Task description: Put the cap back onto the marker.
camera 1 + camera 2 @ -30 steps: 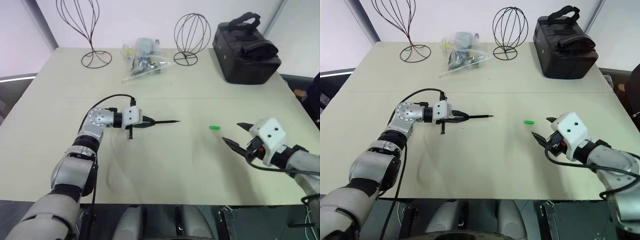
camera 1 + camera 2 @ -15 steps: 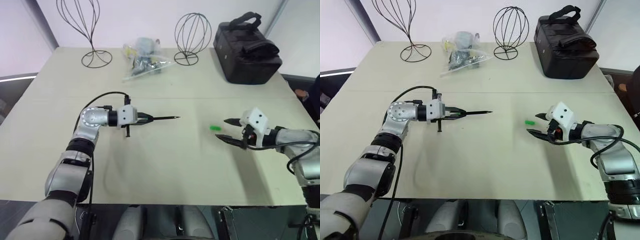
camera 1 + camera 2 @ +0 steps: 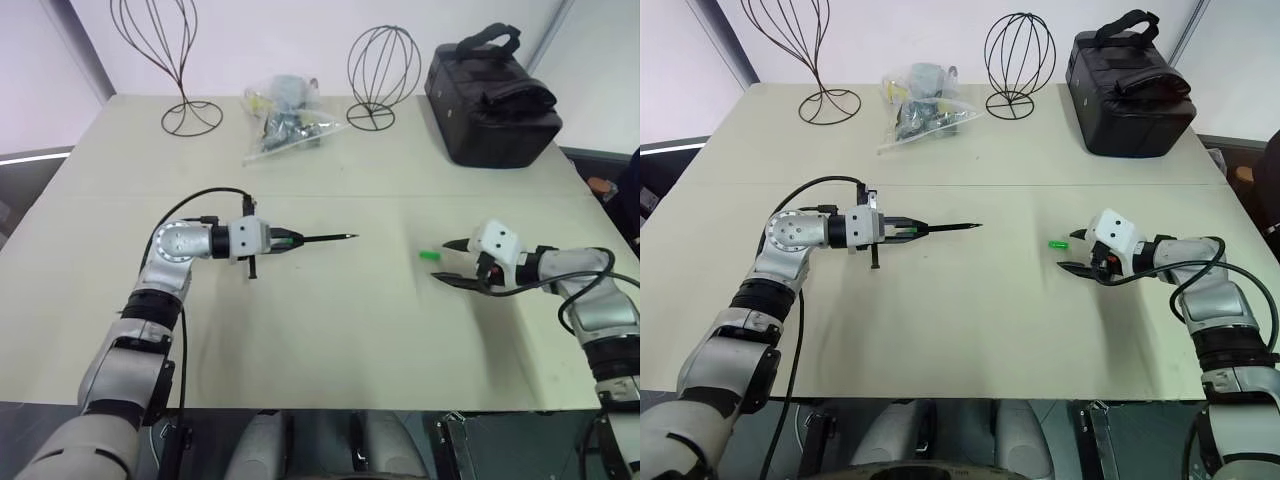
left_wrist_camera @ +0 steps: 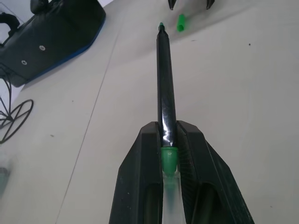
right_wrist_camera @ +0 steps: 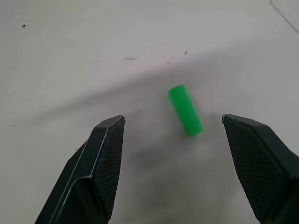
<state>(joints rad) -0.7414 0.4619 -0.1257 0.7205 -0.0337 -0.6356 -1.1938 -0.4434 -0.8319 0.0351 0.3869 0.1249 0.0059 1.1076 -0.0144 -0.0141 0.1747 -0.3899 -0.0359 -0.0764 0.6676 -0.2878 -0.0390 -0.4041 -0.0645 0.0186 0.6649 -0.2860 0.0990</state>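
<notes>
Nearest the robot, the right gripper [image 3: 1072,252] hangs low over the counter [image 3: 970,330] with its jaws spread wide and nothing between them. The cap [image 5: 185,110] lies loose on the counter just ahead of the fingertips [image 5: 108,140], within the line of the gap but not yet bracketed.

The left gripper [image 4: 169,135] has its jaws clamped on the rear of the marker [image 4: 164,79]. The marker is carried clear of the counter, near level, with its fine tip aimed toward the cap and well apart from it.

Risks, as judged:
- The cap lies skewed to the jaws. A closing finger may strike one end first and roll or flick it away.
- The cap is small and round; a low approach may push it along the counter instead of seizing it.
- The marker is held near one end only. Side load during capping may pivot it in the grip and spoil alignment.
- If the cap is gripped with its open end hidden, it cannot meet the tip.

Count, near to far: one cap, one marker, two grippers; then one clear bag of small items [image 3: 285,118], two wire stands [image 3: 180,50], one black bag [image 3: 492,95].
</notes>
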